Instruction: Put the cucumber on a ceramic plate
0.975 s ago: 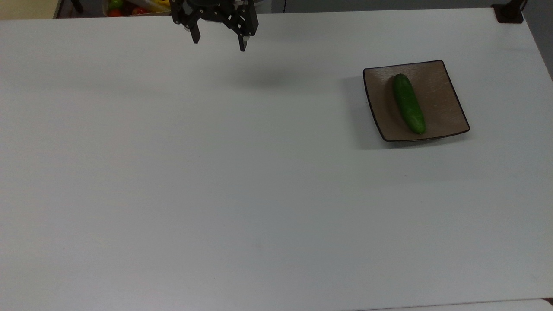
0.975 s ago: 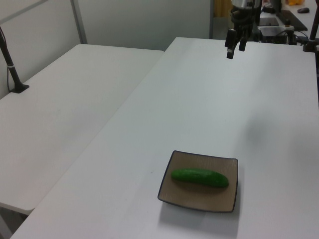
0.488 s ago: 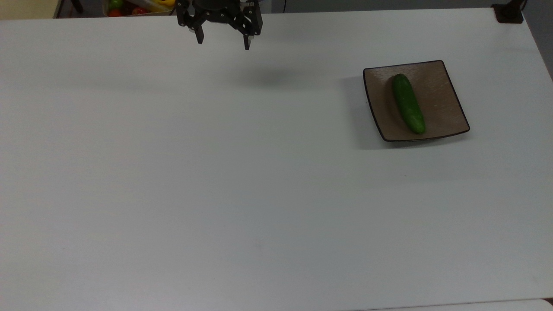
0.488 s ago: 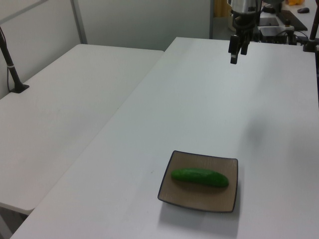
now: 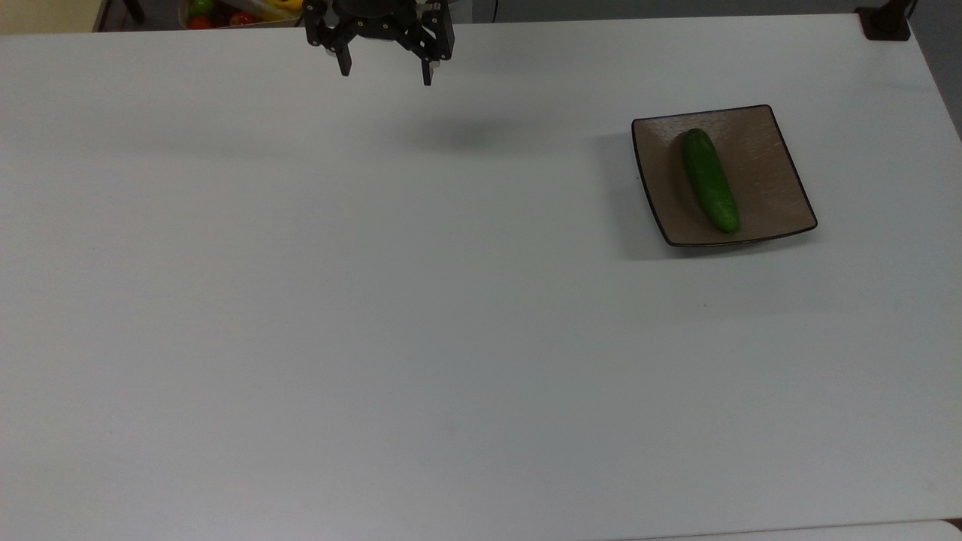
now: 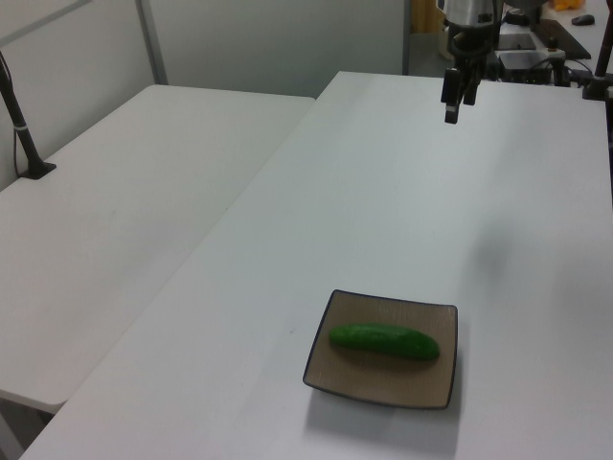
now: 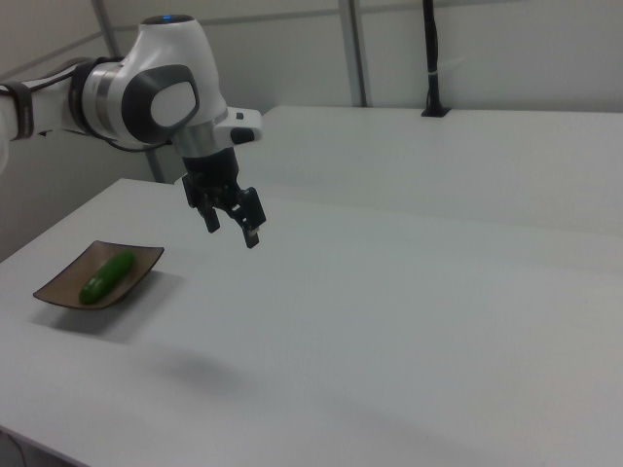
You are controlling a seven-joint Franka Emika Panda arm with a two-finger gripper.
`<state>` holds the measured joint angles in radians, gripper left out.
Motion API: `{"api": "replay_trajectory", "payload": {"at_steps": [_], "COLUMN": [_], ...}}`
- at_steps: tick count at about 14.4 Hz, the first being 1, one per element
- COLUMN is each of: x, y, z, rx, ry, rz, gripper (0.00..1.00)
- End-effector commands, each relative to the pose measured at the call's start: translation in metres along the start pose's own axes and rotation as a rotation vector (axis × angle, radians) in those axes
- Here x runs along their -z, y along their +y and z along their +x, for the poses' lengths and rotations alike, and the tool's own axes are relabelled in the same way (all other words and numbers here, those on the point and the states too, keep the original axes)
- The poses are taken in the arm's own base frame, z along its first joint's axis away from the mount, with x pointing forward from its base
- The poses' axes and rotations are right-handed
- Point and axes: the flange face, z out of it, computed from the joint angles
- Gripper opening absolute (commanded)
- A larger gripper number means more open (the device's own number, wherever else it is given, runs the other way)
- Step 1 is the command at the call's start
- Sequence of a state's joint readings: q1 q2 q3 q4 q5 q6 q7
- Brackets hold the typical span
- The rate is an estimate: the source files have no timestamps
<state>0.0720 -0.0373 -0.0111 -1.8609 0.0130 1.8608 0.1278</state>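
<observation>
The dark green cucumber [image 5: 709, 180] lies across the middle of the square brown ceramic plate [image 5: 774, 165], at the top view's right. In the left view the cucumber [image 6: 385, 341] rests on the plate [image 6: 345, 374] near the front. In the right view the cucumber [image 7: 107, 276] and plate [image 7: 58, 289] sit at the far left. My gripper [image 5: 385, 75] hangs open and empty high above the table's far edge, well apart from the plate. It appears as the gripper [image 6: 452, 108] in the left view and the gripper [image 7: 232, 233] in the right view.
The white table [image 5: 376, 300] stretches wide around the plate. A second white table [image 6: 124, 211] stands beside it in the left view. A box of colourful items [image 5: 225, 11] sits beyond the far edge. A black post base [image 5: 887, 22] stands at the top view's far right corner.
The gripper has turned slightly and drifted a little toward the table's far edge, staying open. The cucumber and plate have not moved.
</observation>
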Motion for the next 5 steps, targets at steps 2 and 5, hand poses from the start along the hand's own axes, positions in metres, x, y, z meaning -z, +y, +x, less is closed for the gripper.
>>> {"api": "replay_trajectory", "payload": {"at_steps": [2, 5], "x": [-0.0025, -0.0024], "y": [-0.0005, -0.0021], "z": [-0.0059, -0.0059], "rx": [0.086, 0.112], "ry": [-0.016, -0.014], "rz": [-0.019, -0.019], "gripper": [1.00, 1.00]}}
